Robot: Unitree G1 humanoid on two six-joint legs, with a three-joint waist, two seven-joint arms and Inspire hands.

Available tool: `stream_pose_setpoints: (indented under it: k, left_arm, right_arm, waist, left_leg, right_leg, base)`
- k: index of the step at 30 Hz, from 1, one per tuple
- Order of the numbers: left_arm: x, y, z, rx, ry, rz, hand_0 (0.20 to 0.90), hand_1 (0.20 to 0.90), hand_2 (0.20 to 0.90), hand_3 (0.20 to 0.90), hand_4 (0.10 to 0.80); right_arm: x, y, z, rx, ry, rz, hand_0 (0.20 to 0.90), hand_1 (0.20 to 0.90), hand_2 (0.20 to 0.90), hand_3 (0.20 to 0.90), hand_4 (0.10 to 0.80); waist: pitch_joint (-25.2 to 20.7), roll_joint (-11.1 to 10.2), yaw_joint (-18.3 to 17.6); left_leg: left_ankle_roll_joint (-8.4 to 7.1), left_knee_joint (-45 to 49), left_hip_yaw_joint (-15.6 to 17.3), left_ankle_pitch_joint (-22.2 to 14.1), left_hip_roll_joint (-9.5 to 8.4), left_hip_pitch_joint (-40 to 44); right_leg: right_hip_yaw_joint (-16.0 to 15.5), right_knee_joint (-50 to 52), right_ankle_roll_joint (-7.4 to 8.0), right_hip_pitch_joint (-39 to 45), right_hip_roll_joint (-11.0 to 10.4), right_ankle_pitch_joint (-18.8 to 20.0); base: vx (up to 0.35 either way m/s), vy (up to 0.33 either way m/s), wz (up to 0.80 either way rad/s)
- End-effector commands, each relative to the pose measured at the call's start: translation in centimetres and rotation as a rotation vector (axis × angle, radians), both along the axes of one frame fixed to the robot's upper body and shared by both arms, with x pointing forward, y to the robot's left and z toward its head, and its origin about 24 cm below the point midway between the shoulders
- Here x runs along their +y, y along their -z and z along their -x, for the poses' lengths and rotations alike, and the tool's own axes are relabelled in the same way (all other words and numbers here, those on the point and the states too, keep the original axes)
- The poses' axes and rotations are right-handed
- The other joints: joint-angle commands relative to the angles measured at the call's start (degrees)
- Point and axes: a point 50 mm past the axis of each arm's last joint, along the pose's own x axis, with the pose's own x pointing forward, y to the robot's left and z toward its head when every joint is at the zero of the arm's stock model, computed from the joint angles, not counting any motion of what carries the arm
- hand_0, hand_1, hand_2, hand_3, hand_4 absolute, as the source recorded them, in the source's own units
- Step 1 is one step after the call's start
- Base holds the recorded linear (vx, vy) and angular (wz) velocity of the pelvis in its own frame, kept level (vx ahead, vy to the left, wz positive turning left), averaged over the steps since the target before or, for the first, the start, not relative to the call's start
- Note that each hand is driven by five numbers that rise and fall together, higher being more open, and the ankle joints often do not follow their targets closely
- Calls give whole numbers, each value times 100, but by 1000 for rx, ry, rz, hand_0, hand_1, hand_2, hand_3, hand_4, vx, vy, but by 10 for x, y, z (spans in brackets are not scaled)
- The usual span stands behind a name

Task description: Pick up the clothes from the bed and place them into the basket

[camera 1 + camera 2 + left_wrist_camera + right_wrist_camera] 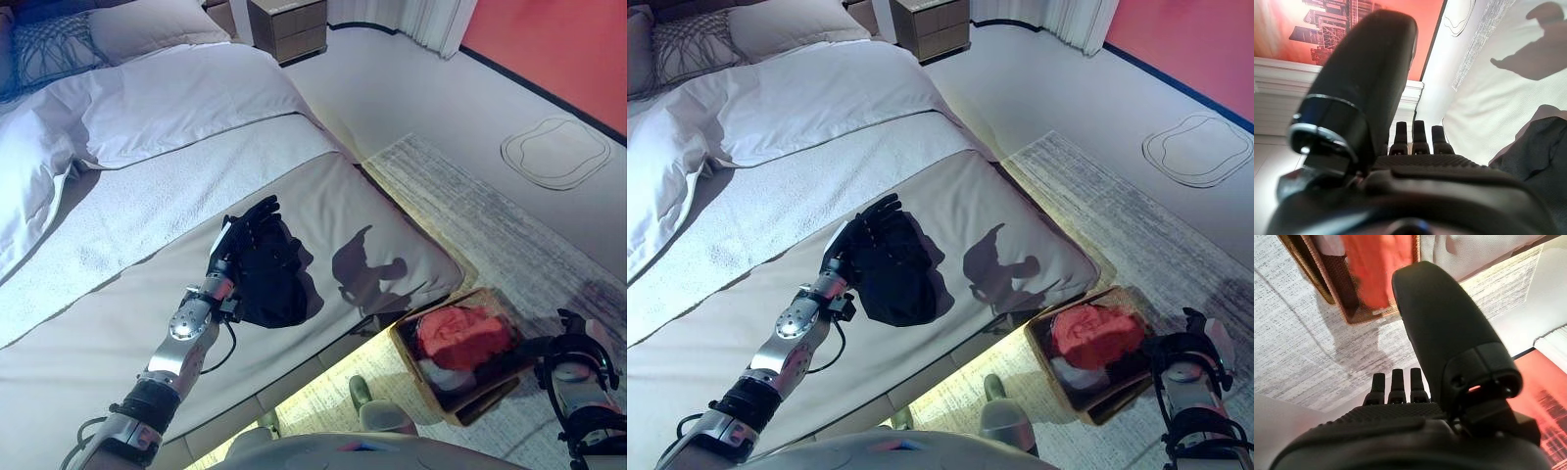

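Note:
A dark garment [275, 290] lies crumpled on the beige cover near the foot of the bed [108, 333]. My left hand [247, 238] lies at the garment's far edge with its fingers straight, open; the garment also shows past them in the left wrist view [1542, 156]. A woven basket [460, 415] stands on the rug by the bed's corner and holds a red cloth [460, 333] on top of other clothes. My right hand [1187, 370] hangs open and empty just right of the basket; the right wrist view shows the basket [1327, 281] and the red cloth [1371, 264].
White pillows [157, 24] and a folded-back duvet [186, 103] lie at the head of the bed. A wooden nightstand [287, 27] stands beyond it. A grey rug [490, 220] runs along the bed's side, with a red wall [558, 44] behind.

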Motion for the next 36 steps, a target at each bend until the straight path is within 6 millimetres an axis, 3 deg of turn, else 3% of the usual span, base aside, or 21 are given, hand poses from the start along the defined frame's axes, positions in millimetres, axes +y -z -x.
stream_pose_setpoints:
  k: [1, 6, 10, 17, 19, 22, 25, 27, 28, 30, 36]
  left_arm:
    - [-2, -33, -11, -184, 33, 15, 900, 900, 900, 900, 800]
    - [-1, -33, -10, -187, 29, 16, 900, 900, 900, 900, 800]
    - [0, -32, -8, -185, 11, 21, 900, 900, 900, 900, 800]
    - [1, -22, -1, -165, -50, 39, 900, 900, 900, 900, 800]
    - [1, -18, 0, -155, -66, 39, 900, 900, 900, 900, 800]
    - [1, -14, -1, -139, -76, 44, 900, 900, 900, 900, 800]
    - [2, -19, -6, -163, -65, 48, 900, 900, 900, 900, 800]
    - [2, -22, -8, -173, -65, 50, 900, 900, 900, 900, 800]
    - [5, -31, -15, -200, -68, 47, 900, 900, 900, 900, 800]
    - [7, -35, -19, -211, -83, 49, 900, 900, 900, 900, 800]
    - [4, -44, -26, -238, -87, 59, 900, 900, 900, 900, 800]
  right_arm:
    - [-35, -57, -20, -128, -1, 220, 900, 900, 900, 900, 800]
    - [-30, -58, -22, -127, -34, 246, 900, 900, 900, 900, 800]
    - [-16, -70, -41, -194, -146, 281, 900, 900, 900, 900, 800]
    - [59, -131, -98, -565, -474, 317, 900, 900, 900, 900, 800]
    - [82, -148, -115, -636, -558, 328, 900, 900, 900, 900, 800]
    - [102, -163, -131, -664, -636, 345, 900, 900, 900, 900, 800]
    - [111, -194, -156, -680, -663, 417, 900, 900, 900, 900, 800]
    - [112, -200, -160, -681, -668, 435, 900, 900, 900, 900, 800]
    - [109, -224, -171, -664, -670, 501, 900, 900, 900, 900, 800]
    - [106, -239, -179, -645, -672, 543, 900, 900, 900, 900, 800]
    - [114, -284, -209, -619, -699, 543, 900, 900, 900, 900, 800]
  waist:
    - [-233, -94, 174]
    - [-235, -110, 185]
    - [-229, -112, 218]
    - [-197, -138, 391]
    - [-162, -156, 496]
    - [-94, -186, 661]
    - [176, -203, 921]
    - [257, -200, 956]
    - [630, -209, 1153]
    - [891, -205, 1306]
    - [1655, -28, 1865]
  left_leg:
    - [169, 338, 44, -1098, -220, 308]
    - [155, 306, 15, -1073, -210, 330]
    - [146, 284, -55, -1046, -203, 350]
    - [148, 363, -347, -1054, -220, 327]
    - [131, 444, -430, -1056, -226, 241]
    - [92, 586, -504, -1036, -220, 103]
    - [48, 967, -677, -1067, -222, -238]
    - [42, 1118, -736, -1093, -230, -365]
    - [18, 1714, -960, -1192, -256, -804]
    - [17, 2068, -1131, -1259, -276, -1095]
    - [82, 3239, -1619, -1408, -582, -2286]
  right_leg:
    - [-45, 194, -30, -432, 151, 142]
    - [-75, 176, -30, -399, 143, 150]
    - [-114, 171, -41, -350, 126, 142]
    - [-170, 214, -125, -262, 108, 46]
    - [-239, 242, -148, -284, 86, 15]
    - [-398, 305, -184, -297, 41, -40]
    - [-689, 732, -285, -471, -16, -266]
    - [-765, 891, -308, -557, -31, -336]
    - [-1032, 1413, -396, -843, -106, -537]
    - [-1193, 1698, -462, -1011, -174, -664]
    - [-1617, 2836, -681, -1913, -396, -1002]
  base:
    - [14, -10, 5]
    - [8, -7, 6]
    - [0, 0, 0]
    - [25, 4, 6]
    - [-8, 4, 26]
    - [-9, 9, 26]
    - [-104, 19, 35]
    - [-169, 18, 41]
    - [-225, 21, 38]
    - [-208, 14, 53]
    - [-150, 16, 45]
